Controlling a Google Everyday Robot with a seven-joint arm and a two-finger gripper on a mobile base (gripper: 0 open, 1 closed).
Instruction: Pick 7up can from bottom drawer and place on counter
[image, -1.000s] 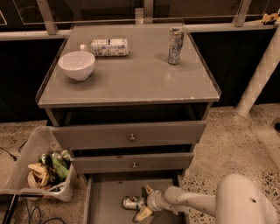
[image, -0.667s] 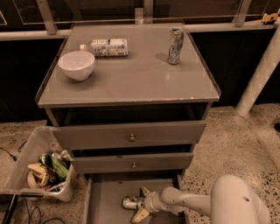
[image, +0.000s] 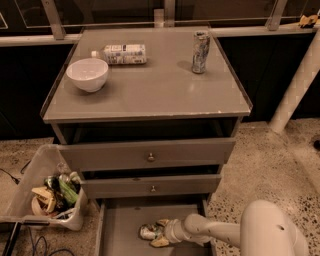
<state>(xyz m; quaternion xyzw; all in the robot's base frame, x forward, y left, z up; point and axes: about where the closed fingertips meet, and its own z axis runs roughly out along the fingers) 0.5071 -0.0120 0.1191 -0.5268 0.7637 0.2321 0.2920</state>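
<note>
The table (image: 150, 95) is grey and rimmed. The drawer (image: 117, 232), lowest of three, stands open with a flat grey floor. The gripper (image: 159, 233) is inside it, jaws closing on the can (image: 148, 231): short, dented, green-white, silver-ended, lying sideways mid-drawer.

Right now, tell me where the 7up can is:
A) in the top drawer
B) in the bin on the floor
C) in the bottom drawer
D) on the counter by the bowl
C: the 7up can lies on the floor of the open bottom drawer, with the pincer down in the drawer at the can's right side.
</note>
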